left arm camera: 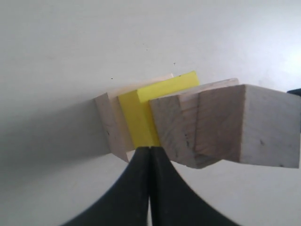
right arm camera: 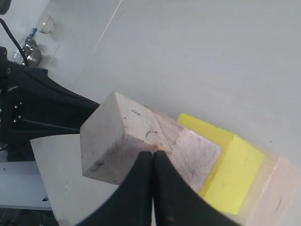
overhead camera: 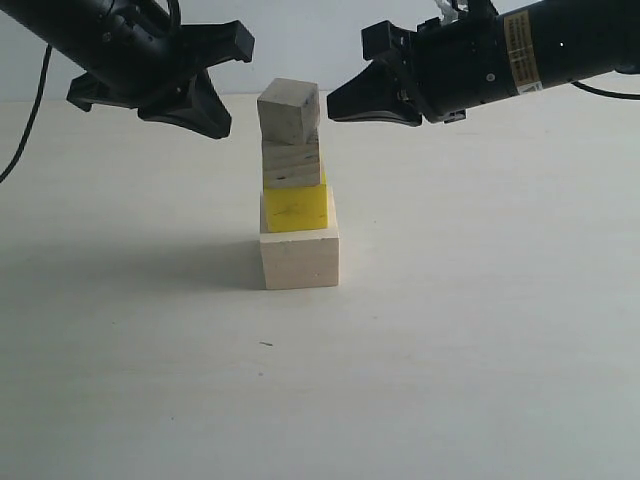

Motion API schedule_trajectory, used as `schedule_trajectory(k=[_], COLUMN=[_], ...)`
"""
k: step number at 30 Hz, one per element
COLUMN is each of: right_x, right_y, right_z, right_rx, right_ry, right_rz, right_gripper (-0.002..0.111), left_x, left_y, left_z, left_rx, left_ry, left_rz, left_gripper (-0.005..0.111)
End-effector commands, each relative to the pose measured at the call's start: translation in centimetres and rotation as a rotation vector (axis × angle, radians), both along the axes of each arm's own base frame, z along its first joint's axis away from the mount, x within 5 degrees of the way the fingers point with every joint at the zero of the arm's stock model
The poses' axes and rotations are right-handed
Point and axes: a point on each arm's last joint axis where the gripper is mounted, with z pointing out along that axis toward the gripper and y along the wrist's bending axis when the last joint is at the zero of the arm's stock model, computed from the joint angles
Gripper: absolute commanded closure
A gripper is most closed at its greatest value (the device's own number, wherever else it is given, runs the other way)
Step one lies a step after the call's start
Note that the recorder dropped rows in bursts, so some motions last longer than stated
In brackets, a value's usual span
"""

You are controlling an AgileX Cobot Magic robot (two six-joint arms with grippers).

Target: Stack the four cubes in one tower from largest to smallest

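The tower stands mid-table. Its base is the large pale cube (overhead camera: 298, 258), then the yellow cube (overhead camera: 296, 208), the layered plywood cube (overhead camera: 291, 163) and the smallest pale cube (overhead camera: 288, 110), which sits turned a little off square. My left gripper (overhead camera: 220, 126) hangs shut and empty just left of the tower's top. In its wrist view the shut gripper (left arm camera: 150, 149) points at the yellow cube (left arm camera: 141, 117). My right gripper (overhead camera: 333, 108) is shut and empty, close beside the top cube's right side. In its wrist view the gripper (right arm camera: 153, 153) lies against the seam between the top cube (right arm camera: 113, 136) and the plywood cube (right arm camera: 195, 155); contact is unclear.
The white table (overhead camera: 480, 330) spreads all round the tower. A black cable (overhead camera: 25, 120) hangs at the far left. My left arm (right arm camera: 42, 108) shows dark behind the tower in the right wrist view, with small shiny objects (right arm camera: 30, 49) beyond it.
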Motion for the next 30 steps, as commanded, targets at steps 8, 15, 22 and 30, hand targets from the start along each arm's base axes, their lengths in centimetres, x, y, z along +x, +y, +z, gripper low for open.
schedule_trajectory(k=[8, 15, 22, 30], right_x=[0.30, 0.33, 0.36, 0.32], right_y=[0.29, 0.31, 0.32, 0.64], right_z=[-0.15, -0.09, -0.04, 0.06], right_rx=[0.042, 0.048, 0.052, 0.063], right_ry=[-0.002, -0.004, -0.013, -0.018], right_rz=[0.006, 0.003, 0.004, 0.002], right_gripper=[0.108, 0.108, 0.108, 0.108], left_x=[-0.11, -0.10, -0.08, -0.08], left_y=[0.14, 0.14, 0.14, 0.14], left_z=[0.32, 0.33, 0.34, 0.34], left_rx=[-0.004, -0.004, -0.005, -0.005], left_ry=[-0.008, -0.010, -0.012, -0.012], left_rz=[0.008, 0.008, 0.009, 0.009], left_gripper=[0.107, 0.107, 0.107, 0.107])
